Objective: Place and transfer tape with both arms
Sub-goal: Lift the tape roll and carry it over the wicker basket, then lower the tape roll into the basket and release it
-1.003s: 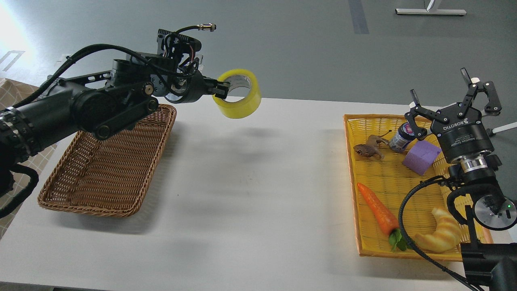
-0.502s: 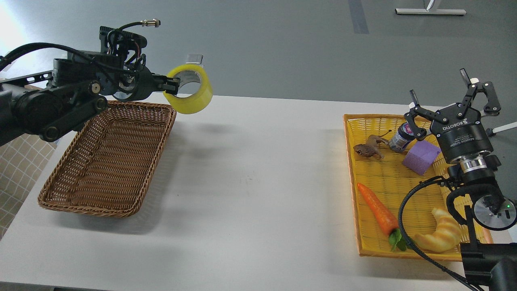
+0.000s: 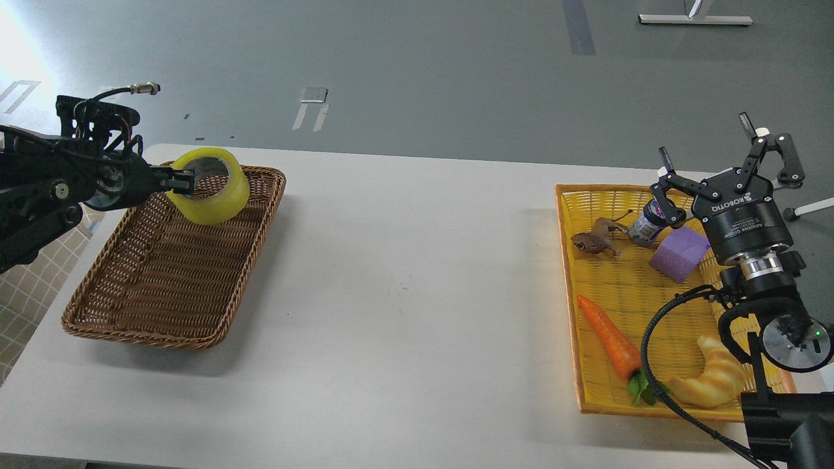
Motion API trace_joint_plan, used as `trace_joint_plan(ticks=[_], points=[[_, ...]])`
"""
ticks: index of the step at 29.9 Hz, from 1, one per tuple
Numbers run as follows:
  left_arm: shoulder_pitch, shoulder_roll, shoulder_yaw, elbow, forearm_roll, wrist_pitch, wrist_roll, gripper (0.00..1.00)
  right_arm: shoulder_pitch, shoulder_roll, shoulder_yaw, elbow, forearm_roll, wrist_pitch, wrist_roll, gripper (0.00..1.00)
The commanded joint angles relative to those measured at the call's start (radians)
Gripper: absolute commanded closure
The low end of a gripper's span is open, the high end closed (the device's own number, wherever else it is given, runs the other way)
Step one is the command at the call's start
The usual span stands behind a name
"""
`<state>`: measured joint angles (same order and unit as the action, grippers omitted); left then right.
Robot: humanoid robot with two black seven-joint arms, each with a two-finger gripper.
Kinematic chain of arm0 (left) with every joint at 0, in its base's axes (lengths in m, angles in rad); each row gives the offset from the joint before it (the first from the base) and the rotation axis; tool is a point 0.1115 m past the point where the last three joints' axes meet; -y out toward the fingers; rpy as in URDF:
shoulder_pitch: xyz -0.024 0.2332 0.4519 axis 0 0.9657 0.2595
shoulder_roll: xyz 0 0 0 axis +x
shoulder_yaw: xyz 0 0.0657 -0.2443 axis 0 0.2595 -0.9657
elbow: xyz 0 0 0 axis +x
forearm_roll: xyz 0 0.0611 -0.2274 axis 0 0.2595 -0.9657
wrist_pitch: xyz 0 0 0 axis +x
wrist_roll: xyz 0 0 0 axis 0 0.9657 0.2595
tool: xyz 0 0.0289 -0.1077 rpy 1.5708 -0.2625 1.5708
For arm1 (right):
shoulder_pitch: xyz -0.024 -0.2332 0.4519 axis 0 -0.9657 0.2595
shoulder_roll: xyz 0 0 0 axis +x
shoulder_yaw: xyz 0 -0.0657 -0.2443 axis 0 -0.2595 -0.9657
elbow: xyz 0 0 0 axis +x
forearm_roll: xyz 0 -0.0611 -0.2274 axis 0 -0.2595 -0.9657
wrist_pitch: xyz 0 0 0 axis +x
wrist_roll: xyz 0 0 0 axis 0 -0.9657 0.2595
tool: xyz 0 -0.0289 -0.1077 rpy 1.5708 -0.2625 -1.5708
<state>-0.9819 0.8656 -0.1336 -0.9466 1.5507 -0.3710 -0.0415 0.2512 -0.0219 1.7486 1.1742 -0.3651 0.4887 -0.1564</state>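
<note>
Left gripper [image 3: 184,182] clamped on the tape [image 3: 210,185], fingers pinching the roll's wall at its left side, one finger inside the core. Roll held aloft, tilted, over the far end of the brown basket [image 3: 171,302] near the table's far-left corner; whether the roll touches the basket's rim cannot be told. Right gripper [image 3: 723,163] spread wide, fingers pointing up, holding nothing, hanging over the far-right edge of the yellow tray [image 3: 569,260] by the table's right edge.

Tape: translucent yellow, wide, with a pale grey inner core showing through the open hole, glossy along the top edge.

Tray along the right edge carrying a purple block [image 3: 679,253], a small bottle [image 3: 645,223] lying on its side just beside the block, a brown toy animal [image 3: 594,240], a carrot [image 3: 610,337] and a croissant [image 3: 713,381]. Brown basket otherwise bare inside. White table [image 3: 404,306], matte, soft shadows under basket and tray. Beyond the far edge, grey floor with a darker stripe and a white stand base at top right; checked flooring past the left edge.
</note>
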Motion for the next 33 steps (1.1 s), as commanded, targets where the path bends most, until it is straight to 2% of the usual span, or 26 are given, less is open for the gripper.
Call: trace_joint_plan(ticks=[1,15,33], points=[[0.038,0.006,0.0,0.002,-0.001,0.02,0.0,1.0,0.0,0.005,0.0,0.001,0.002,0.0,0.0,0.02],[0.147,0.004,0.002,0.014,-0.001,0.072,0.0,1.0,-0.001,0.003,0.0,-0.001,0.0,0.0,0.0,0.02],[0.169,0.003,0.005,0.022,-0.001,0.072,0.005,1.0,-0.001,0.005,0.0,-0.001,0.0,0.0,0.0,0.02]])
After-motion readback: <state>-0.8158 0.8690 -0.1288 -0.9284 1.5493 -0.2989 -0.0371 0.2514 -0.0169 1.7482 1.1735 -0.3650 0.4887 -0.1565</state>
